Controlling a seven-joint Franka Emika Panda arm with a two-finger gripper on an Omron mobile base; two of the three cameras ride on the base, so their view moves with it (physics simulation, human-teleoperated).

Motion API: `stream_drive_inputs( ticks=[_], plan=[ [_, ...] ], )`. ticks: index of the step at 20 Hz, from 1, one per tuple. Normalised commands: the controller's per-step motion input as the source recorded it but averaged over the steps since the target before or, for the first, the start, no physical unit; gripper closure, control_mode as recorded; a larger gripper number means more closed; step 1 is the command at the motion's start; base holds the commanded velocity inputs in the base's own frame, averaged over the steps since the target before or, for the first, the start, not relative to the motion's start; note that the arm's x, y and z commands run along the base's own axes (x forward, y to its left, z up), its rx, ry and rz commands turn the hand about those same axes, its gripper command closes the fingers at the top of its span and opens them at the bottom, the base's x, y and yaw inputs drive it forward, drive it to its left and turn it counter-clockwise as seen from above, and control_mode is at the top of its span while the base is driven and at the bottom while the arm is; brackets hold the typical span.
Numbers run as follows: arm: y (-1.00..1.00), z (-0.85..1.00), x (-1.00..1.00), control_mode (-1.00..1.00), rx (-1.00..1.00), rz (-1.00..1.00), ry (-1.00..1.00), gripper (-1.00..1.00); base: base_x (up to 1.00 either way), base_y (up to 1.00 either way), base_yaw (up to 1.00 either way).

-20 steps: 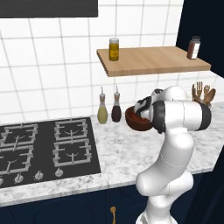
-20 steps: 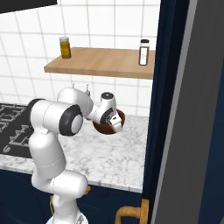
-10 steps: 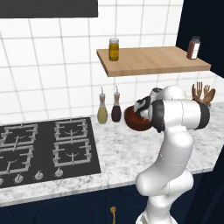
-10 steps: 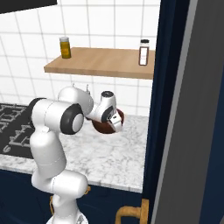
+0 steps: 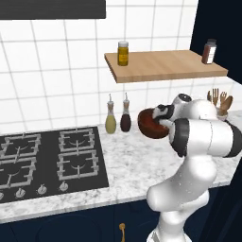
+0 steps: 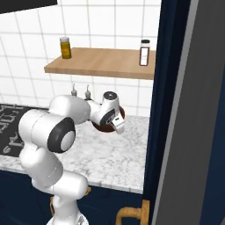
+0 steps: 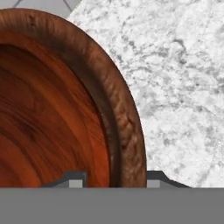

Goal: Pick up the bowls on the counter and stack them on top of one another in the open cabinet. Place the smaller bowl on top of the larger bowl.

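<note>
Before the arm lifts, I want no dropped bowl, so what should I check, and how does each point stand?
1. Fingers straddle the bowl rim: ok; one fingertip inside, the other outside.
2. Gripper firmly shut on the rim: cannot tell; fingertip contact is not clear.
3. Bowl still on the counter: cannot tell; its base is hidden.
4. Landing spot on the shelf: ok; bare wood between the jar and the shaker.
5. Oil bottles left of the bowl: ok; apart from it.
</note>
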Motion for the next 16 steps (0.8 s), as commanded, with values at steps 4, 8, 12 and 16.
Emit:
stream_drive_inputs(
  ticks=[4,8,12,16],
  plan=[
    [-0.15,0.99,-1.0,-1.0,0.06,0.0,-0.42,1.0,0.0,0.0,0.0],
    [-0.03,1.0,-1.0,-1.0,0.04,0.0,-0.28,1.0,0.0,0.0,0.0],
    [-0.12,1.0,-1.0,-1.0,0.05,0.0,-0.19,1.0,0.0,0.0,0.0],
    [-0.07,1.0,-0.95,-1.0,0.04,0.0,-0.12,1.0,0.0,0.0,0.0]
  ],
)
